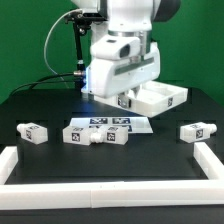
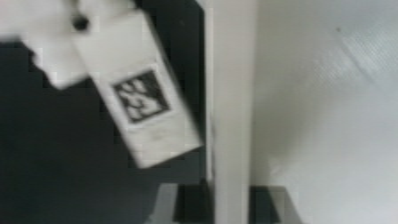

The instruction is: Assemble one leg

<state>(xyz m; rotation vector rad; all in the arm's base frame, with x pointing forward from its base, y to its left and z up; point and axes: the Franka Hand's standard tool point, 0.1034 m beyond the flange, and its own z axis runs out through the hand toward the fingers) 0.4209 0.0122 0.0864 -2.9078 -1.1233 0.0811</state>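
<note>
The small white plastic square-section post with a black-and-white tag, the leg [image 2: 135, 95], sits tilted just beside the edge of the large flat white square panel [image 1: 168, 96]. It is on the panel's side toward the exterior view's front, in front of the pincer [image 1: 125, 97]. The wrist view is blurred, but the pincer is pinching. The leg looks light, stiff and probably slippery, so it is best gripped mid-length, squarely across two flat faces.
</note>
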